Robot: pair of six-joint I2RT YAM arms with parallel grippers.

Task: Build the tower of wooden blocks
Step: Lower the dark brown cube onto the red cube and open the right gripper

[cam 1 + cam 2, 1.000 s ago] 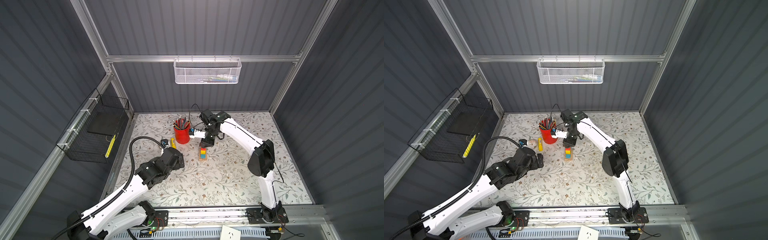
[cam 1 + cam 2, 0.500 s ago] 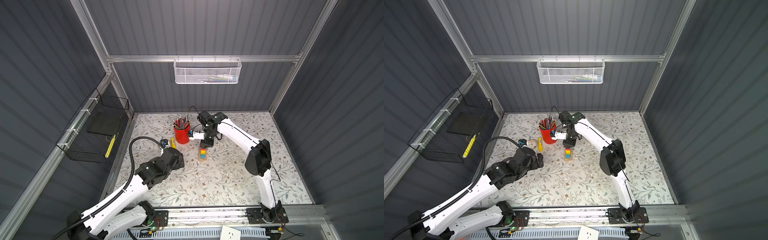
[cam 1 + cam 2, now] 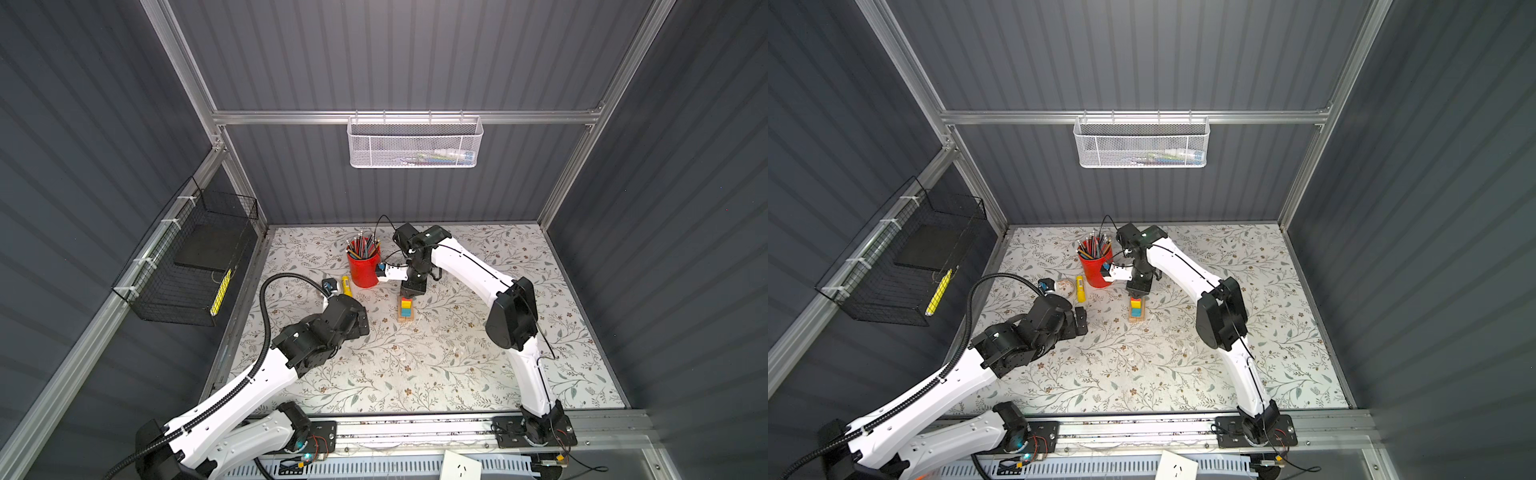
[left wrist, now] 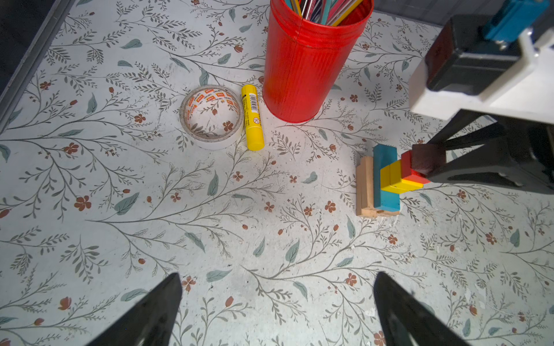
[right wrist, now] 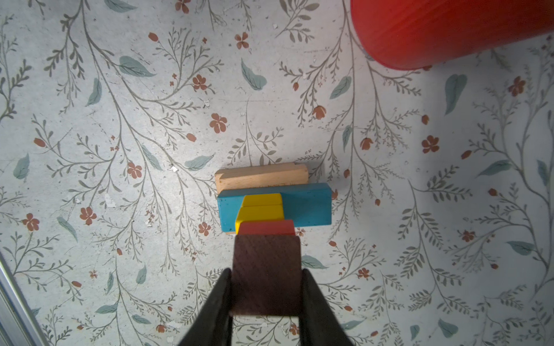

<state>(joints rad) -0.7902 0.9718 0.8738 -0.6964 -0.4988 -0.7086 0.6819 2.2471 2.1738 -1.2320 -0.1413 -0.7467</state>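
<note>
Right fingers [image 5: 217, 308] pinch brown roof piece [image 5: 266, 275].

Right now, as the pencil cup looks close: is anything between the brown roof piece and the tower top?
Nothing visible does. The dark brown piece, clamped by the right gripper, sits right at the red cube on top; the red pencil cup stands apart, beside the tower.

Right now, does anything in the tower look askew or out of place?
Yes: the blue plank sits shifted lengthwise on the tan planks, overhanging their end nearer the cup; the tan ends are not flush either.
</note>
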